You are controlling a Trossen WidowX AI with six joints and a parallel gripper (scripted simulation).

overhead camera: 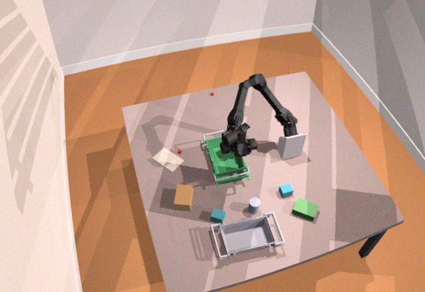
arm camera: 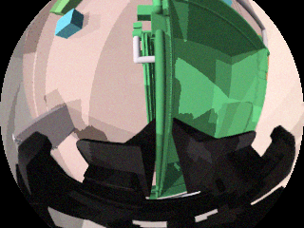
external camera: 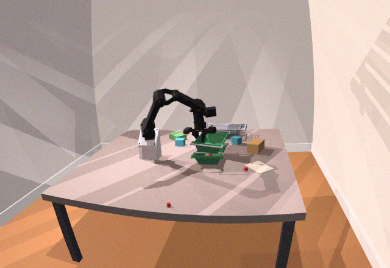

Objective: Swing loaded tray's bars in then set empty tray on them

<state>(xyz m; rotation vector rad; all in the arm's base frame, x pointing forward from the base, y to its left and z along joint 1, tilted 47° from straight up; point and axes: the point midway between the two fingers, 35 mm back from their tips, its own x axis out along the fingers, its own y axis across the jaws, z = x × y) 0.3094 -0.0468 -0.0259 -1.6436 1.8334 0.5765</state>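
Sunlight and shadow stripe the pale walls and the orange-brown floor around the mauve-gray table (overhead camera: 267,179) (external camera: 141,179). Positions below are referenced to the lower green tray (overhead camera: 233,180) (external camera: 208,160), and the order runs left to right in the top view.

Left of the lower green tray, a cream flat sheet (overhead camera: 168,159) (external camera: 259,167) lies on the table, with a red cube (overhead camera: 179,151) (external camera: 245,169) near its edge. An orange box (overhead camera: 183,197) (external camera: 255,145) sits below the sheet, also left of the tray. A second red cube (overhead camera: 212,93) (external camera: 168,204) lies well apart, beyond the tray's upper end. A teal block (overhead camera: 218,215) (external camera: 236,139) sits below the tray's lower end.

Directly above the lower green tray is the upper green tray (overhead camera: 228,162) (external camera: 208,148) (arm camera: 204,76). Contact between its underside and the bars cannot be determined. Red contents are visible in the lower tray. The gripper (overhead camera: 239,151) (external camera: 201,138) (arm camera: 163,121) is closed to a narrow opening, its fingers clamped on a long side wall of the upper green tray.

Below the lower green tray, a gray tray (overhead camera: 246,235) (external camera: 226,128) stands beyond a light gray cylinder (overhead camera: 254,205). A blue block (overhead camera: 285,190) (external camera: 180,141) (arm camera: 69,24) and a green block (overhead camera: 305,208) (external camera: 177,135) lie to the lower right. The white arm pedestal (overhead camera: 291,147) (external camera: 149,151) stands right of the tray.
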